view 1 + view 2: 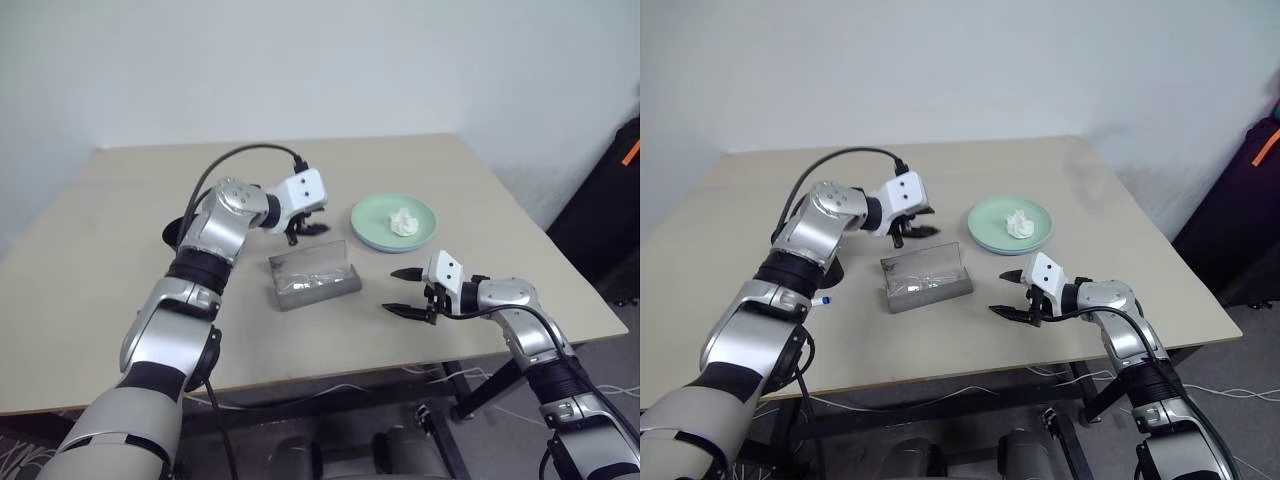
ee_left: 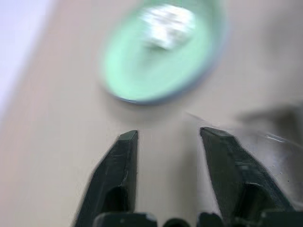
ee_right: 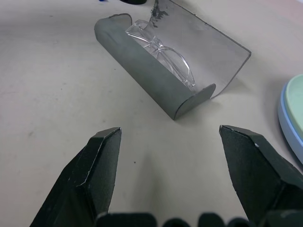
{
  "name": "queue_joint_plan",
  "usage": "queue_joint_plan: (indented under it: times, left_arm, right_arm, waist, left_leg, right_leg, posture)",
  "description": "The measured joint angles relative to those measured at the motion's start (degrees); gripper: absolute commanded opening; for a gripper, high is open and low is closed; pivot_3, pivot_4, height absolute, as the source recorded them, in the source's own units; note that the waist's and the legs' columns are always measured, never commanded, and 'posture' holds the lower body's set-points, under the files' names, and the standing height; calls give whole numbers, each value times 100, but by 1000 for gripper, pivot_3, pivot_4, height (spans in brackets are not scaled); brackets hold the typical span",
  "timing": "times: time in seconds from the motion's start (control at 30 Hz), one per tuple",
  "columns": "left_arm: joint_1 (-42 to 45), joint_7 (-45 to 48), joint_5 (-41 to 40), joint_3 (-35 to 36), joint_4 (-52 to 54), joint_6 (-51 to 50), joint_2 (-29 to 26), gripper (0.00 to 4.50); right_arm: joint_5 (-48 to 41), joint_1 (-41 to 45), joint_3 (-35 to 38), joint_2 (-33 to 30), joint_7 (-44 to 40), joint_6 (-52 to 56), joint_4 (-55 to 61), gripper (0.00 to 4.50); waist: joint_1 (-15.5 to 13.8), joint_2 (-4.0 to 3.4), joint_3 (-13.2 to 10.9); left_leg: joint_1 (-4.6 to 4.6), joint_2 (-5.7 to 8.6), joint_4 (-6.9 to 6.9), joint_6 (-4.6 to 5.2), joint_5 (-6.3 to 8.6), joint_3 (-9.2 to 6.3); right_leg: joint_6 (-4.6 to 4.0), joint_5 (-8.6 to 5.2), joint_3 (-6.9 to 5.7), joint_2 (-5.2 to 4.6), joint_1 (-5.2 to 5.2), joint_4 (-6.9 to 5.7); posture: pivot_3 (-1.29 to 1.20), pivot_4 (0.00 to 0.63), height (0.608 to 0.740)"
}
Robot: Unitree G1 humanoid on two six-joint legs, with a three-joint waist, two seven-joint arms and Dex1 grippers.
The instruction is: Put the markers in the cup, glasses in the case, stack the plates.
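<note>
Right pincer (image 1: 407, 291) gaping beside case (image 1: 314, 274)

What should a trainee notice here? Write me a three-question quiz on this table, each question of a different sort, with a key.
1. True or false: the glasses lie inside the case, whose lid stands open.
2. What lies on the mint green plate? A) a marker B) a white wad C) the cup
3. Fill in: the right end effector hovers near the case with its jaws ____ and nothing between them.

Key: 1 true; 2 B; 3 open.
</note>
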State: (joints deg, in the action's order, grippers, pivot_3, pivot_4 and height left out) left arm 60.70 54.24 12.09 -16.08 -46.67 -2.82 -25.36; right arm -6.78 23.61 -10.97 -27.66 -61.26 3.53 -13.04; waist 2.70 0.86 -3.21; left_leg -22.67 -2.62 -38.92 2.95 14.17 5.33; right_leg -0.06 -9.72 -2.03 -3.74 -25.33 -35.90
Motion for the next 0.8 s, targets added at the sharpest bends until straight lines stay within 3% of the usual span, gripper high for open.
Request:
queue_joint_plan:
  times: [0.1, 0.5, 0.67, 0.8]
  left_arm:
    - [60, -394, 304, -147, -663, 317, -61, 48]
    - [82, -849, 1164, -731, -1974, 958, 93, 17]
    - [-11, 265, 566, -319, -1744, 810, 158, 17]
    - [-373, 1352, 12, -84, -794, 590, -96, 17]
  right_arm:
    - [0, 14, 0, 9, 8, -5, -10, 3592]
    - [-2, 35, 2, 32, 38, -9, -11, 3592]
    - [-4, 63, 7, 34, 39, -10, -11, 3592]
    - [-5, 94, 15, 39, 37, -28, -28, 3592]
  waist:
    - [-7, 0, 0]
    - [-9, 5, 0]
    - [-8, 5, 0]
    - [5, 4, 1]
  left_leg:
    - [-3, -1, 2, 0, 0, -2]
    - [-17, 3, -7, 5, 5, 1]
    - [-21, 1, -8, 4, 5, 0]
    - [-17, -1, -7, 5, 5, 4]
  right_leg:
    - [0, 0, -3, 2, -3, 0]
    - [5, 3, -7, -6, -8, 7]
    - [5, 3, -8, -6, -11, 7]
    - [4, 3, -4, -5, -10, 7]
  posture:
    - [0, 0, 740]
    - [0, 0, 740]
    - [0, 0, 740]
    - [0, 0, 740]
